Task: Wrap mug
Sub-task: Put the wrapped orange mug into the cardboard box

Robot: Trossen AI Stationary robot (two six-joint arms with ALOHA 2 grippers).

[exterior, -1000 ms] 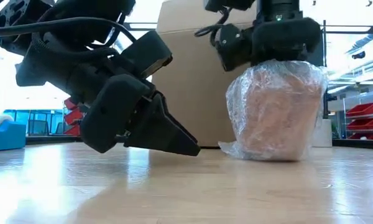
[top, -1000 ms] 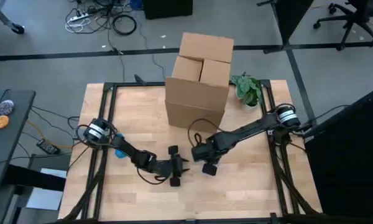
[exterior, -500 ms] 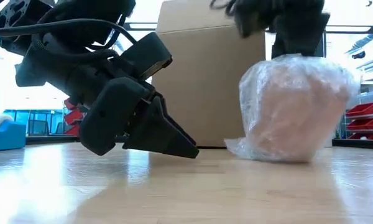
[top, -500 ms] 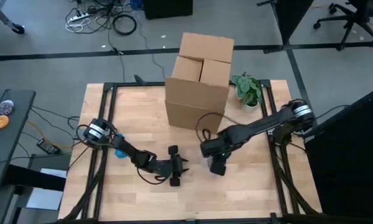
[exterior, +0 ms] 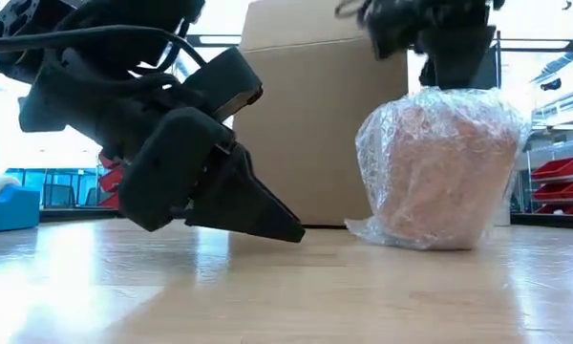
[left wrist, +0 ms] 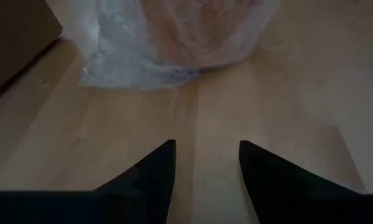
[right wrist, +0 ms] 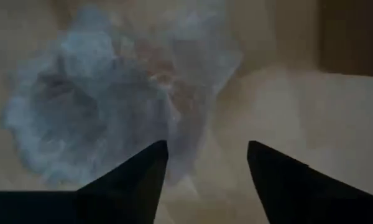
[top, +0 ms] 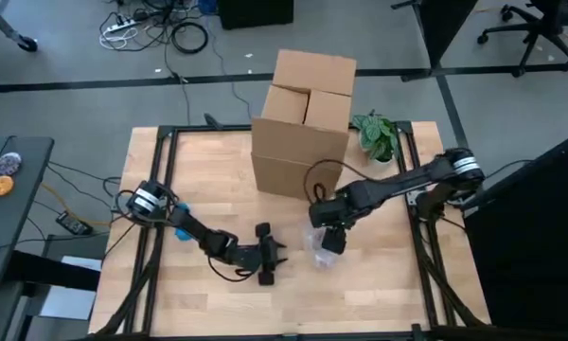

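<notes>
Right gripper (top: 329, 239), its two dark fingers spread apart and clamped on nothing, is seen poised just above the wrapped mug (exterior: 437, 170) near the middle of the wooden table (top: 208, 180). From the right wrist view, the fingers (right wrist: 137, 177) are shown open over the crinkled top of the bundle, with no film caught between them. The mug is pictured standing upright on the tabletop, in front of the cardboard box (top: 303, 118), and is covered all round by clear bubble wrap (left wrist: 143, 59). A loose skirt of film is seen spilling onto the wood at its base.

Left gripper (top: 270, 256) is held low over the table just beside the bundle, on its left, its fingers (left wrist: 152, 174) parted and pointed at the trailing edge of the wrap, which is near but not touched. A small potted plant (top: 374, 133) is set at the table's far right edge, beside the box.

The wrapping is judged to be largely done: the mug is fully enclosed and neither gripper is needed to hold it upright. What appears to be left is the tidying of the loose film at the base and the top, which cannot be confirmed as sealed, taped or tucked.
</notes>
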